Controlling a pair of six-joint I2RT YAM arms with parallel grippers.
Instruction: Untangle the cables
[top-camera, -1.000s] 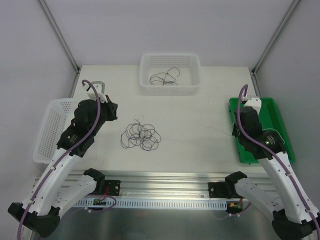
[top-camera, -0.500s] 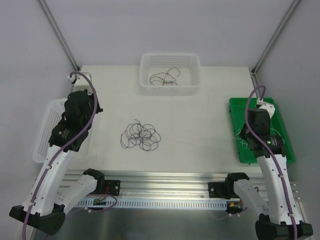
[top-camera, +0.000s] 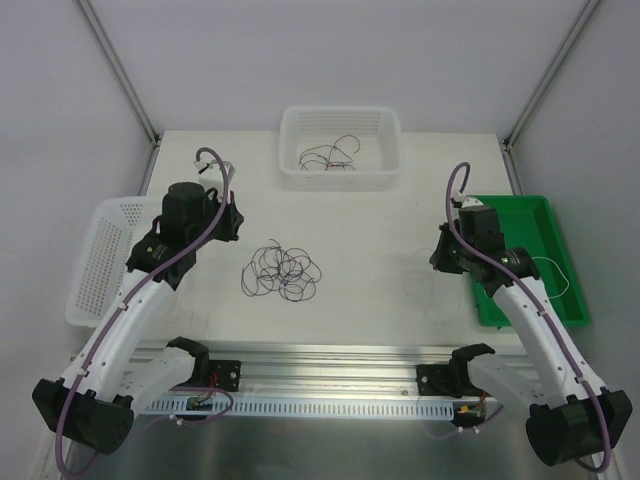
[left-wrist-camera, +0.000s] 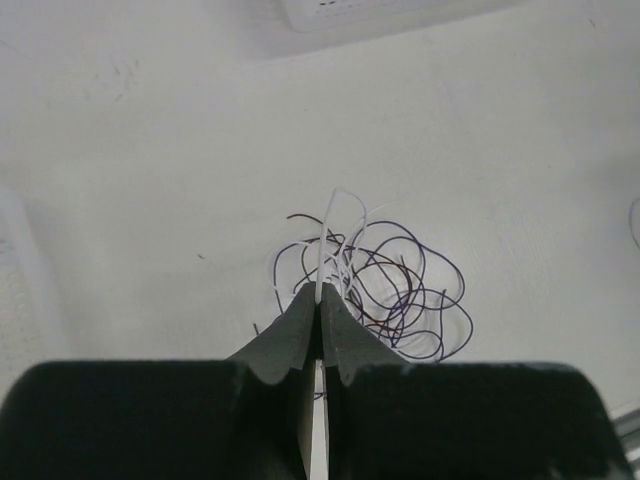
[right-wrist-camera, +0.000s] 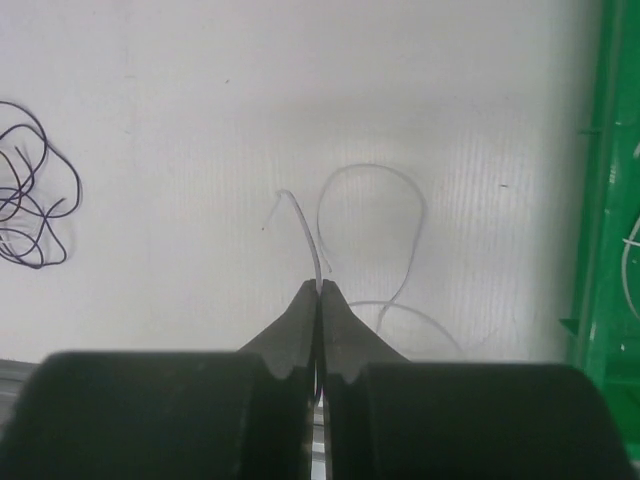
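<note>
A tangle of thin dark and purplish cables (top-camera: 283, 272) lies on the table's middle. My left gripper (top-camera: 231, 221) hovers just left of it. In the left wrist view the gripper (left-wrist-camera: 321, 292) is shut on a white cable (left-wrist-camera: 334, 205), which rises from the fingertips in front of the tangle (left-wrist-camera: 405, 290). My right gripper (top-camera: 439, 258) is over the table, left of the green tray. In the right wrist view it (right-wrist-camera: 320, 288) is shut on a thin pale cable (right-wrist-camera: 400, 195) that loops over the table ahead.
A white basket (top-camera: 340, 120) at the back holds more dark cables (top-camera: 330, 155). Another white basket (top-camera: 100, 262) stands at the left edge. The green tray (top-camera: 545, 212) at the right holds a white cable (top-camera: 560, 277). An aluminium rail (top-camera: 330, 365) runs along the near edge.
The left arm swung out over the left basket and then back right, close to the tangle. The right arm moved from over the green tray leftward onto the table.
</note>
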